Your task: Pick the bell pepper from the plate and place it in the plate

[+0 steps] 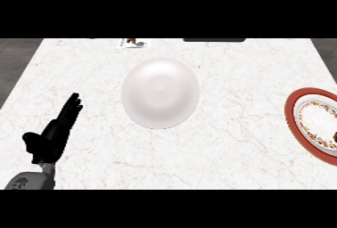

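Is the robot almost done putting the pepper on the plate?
I can't tell, because no bell pepper shows clearly. The white plate in the middle has nothing on it, and a small dark thing, partly cut off, shows on the red-rimmed plate at the right edge. Nothing is in hand: the left hand rests open at the lower left, and the right hand is out of view.

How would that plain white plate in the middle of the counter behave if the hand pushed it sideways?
The plain white round plate looks rigid and glossy, so it would probably slide over the smooth marble counter rather than tip. It sits low and wide, so rolling seems unlikely. It is likely breakable if pushed off an edge.
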`<state>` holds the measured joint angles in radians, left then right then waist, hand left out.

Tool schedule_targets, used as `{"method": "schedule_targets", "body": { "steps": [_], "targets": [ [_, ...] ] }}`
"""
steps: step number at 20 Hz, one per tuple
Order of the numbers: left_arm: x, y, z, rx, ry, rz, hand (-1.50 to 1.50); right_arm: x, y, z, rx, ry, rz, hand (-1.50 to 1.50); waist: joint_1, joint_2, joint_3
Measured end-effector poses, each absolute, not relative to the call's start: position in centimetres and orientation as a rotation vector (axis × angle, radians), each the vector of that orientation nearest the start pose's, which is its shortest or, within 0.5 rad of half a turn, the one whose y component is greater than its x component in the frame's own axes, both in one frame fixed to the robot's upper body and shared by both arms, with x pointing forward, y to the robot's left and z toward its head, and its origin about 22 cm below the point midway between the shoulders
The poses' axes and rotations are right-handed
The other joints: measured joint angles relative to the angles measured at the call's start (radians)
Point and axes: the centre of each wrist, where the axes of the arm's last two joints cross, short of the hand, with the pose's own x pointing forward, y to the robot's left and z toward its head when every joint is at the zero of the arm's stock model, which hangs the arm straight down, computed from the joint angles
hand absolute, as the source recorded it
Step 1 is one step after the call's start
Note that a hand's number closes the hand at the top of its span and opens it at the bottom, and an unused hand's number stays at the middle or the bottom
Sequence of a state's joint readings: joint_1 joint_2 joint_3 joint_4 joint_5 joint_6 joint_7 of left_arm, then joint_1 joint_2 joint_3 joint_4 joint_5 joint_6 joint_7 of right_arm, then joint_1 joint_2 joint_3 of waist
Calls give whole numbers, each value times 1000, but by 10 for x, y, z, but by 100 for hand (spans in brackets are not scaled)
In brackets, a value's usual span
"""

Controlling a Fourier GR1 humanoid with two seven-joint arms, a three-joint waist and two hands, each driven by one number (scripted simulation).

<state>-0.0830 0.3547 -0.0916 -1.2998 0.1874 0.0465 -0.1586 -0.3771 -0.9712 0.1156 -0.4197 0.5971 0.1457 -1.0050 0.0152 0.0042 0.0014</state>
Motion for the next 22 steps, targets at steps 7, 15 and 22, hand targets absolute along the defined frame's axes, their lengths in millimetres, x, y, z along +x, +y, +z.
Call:
{"method": "schedule_targets", "body": {
  "steps": [7,15,22],
  "targets": [
    [257,295,-20,138,-1525,-147,0,247,-548,38,-513,-1166,1336,-150,3,0,1],
    [263,296,-14,129,-1530,-161,0,256,-538,24,-554,-1144,1352,-150,6,3,1],
    [264,293,-15,137,-1535,-158,0,262,-526,12,-497,-1140,1415,150,13,4,0]
  ]
}}
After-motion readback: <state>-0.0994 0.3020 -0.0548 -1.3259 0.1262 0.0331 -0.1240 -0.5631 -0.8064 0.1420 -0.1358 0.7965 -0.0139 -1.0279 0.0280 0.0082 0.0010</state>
